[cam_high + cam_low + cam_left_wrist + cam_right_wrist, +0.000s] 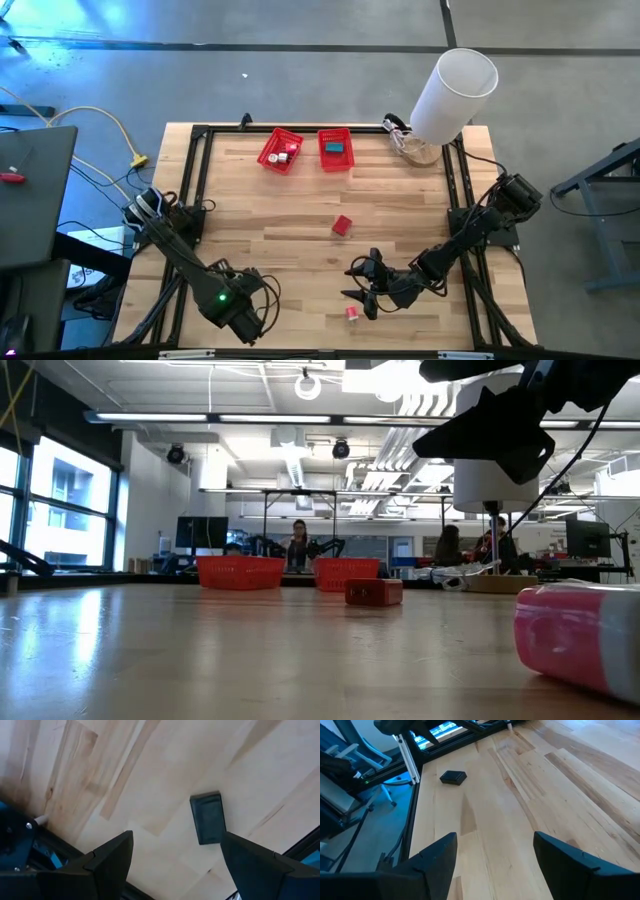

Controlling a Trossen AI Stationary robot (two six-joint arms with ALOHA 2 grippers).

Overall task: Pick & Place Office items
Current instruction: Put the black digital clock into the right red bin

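A red block lies mid-table. A pink piece lies near the near edge. A dark grey block lies flat on the wood under my left gripper, which hovers open above it at the near left. My right gripper is open above bare wood, between the red block and the pink piece, pointing toward the table's left. Small red and silvery pieces lie in the left red basket. A teal piece lies in the right red basket.
The two red mesh baskets stand side by side at the far edge. A big white cylinder leans at the far right corner beside a tangle of cables. A black frame rails the table's edges. People sit in the room beyond.
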